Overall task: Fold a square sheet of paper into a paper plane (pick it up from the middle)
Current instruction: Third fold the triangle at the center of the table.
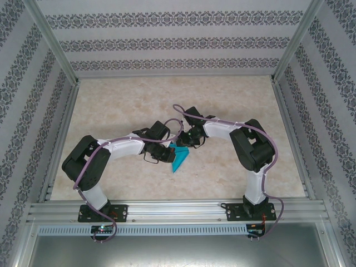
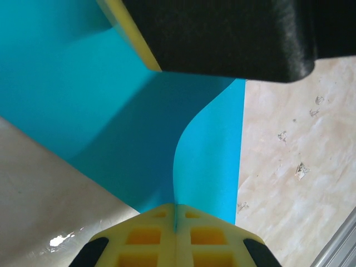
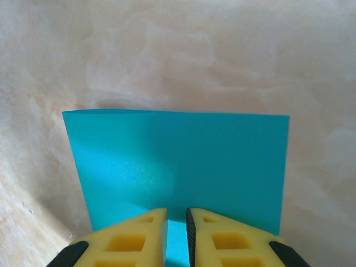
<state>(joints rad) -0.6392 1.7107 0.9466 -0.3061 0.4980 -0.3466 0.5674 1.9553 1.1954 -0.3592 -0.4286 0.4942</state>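
We see the right gripper [image 3: 176, 214] at the bottom edge, its two yellow fingers [image 3: 133, 236] a narrow gap apart with teal showing between them. The teal sheet of paper [image 3: 178, 161] spreads beyond them over the pale marbled table [image 3: 178, 55]. Whether the fingers pinch it we cannot tell.

Beige marbled table [image 1: 167, 100] (faintly speckled)
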